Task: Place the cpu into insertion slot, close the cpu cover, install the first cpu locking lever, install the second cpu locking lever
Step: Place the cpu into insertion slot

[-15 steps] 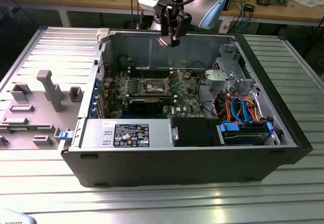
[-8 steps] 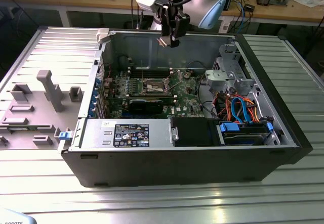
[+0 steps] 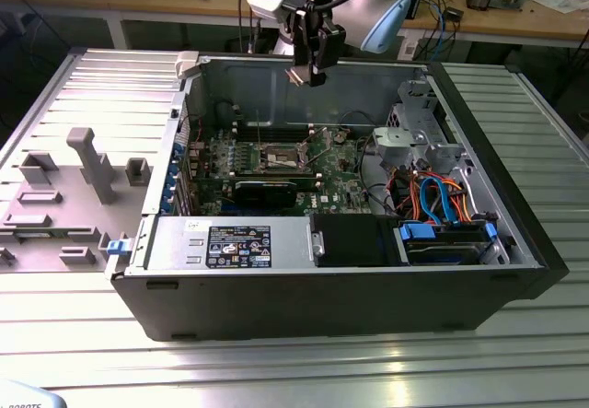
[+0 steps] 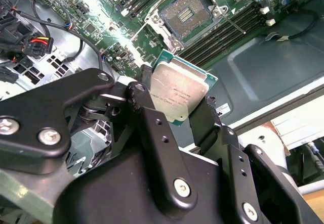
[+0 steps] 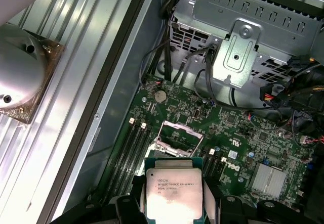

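**CPU [image 4: 179, 90] gripped above the open case**

Gripper [image 3: 306, 75] is clamped on the CPU's edges, metal face showing in both wrist views. Arm hangs near-vertical over the case [image 3: 368, 288] rear wall, at 12 o'clock from the insertion slot [image 3: 281, 159] in the exterior view. Slot's pin field lies exposed on the motherboard [image 3: 345, 182] inside the case.

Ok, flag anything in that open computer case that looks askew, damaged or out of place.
Nothing stands out. The cpu is clamped squarely between the fingers, above the motherboard, and the insertion slot lies open and empty.
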You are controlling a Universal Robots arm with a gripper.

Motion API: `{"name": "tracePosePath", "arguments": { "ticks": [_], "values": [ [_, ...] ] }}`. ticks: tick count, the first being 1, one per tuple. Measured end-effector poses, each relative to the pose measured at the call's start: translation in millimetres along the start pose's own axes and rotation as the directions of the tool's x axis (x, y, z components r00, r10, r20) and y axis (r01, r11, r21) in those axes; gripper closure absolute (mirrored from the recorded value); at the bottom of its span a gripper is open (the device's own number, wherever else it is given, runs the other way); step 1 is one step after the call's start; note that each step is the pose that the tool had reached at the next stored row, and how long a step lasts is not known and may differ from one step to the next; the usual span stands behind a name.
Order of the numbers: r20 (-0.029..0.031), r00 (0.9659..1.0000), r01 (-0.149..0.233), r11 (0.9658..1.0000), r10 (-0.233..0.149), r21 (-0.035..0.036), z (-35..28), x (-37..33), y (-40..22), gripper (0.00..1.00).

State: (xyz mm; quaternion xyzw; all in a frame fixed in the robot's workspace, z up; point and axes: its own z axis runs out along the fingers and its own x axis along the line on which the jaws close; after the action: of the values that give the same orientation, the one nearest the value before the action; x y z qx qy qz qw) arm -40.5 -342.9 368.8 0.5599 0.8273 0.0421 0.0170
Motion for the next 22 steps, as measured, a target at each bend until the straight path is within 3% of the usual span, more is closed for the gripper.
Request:
{"name": "tracePosePath", "arguments": {
  "ticks": [6, 12, 22],
  "values": [
    [0.0018, 0.9998, -0.021, 0.9998, 0.021, -0.0005, 0.1, 0.0, 0.0, 0.46],
    [0.0079, 0.9959, -0.09, 0.9959, 0.09, -0.002, 0.2, 0.0, 0.0, 0.46],
    [0.0081, 0.9957, -0.092, 0.9958, 0.092, -0.0021, 0.2, 0.0, 0.0, 0.46]
  ]
}}
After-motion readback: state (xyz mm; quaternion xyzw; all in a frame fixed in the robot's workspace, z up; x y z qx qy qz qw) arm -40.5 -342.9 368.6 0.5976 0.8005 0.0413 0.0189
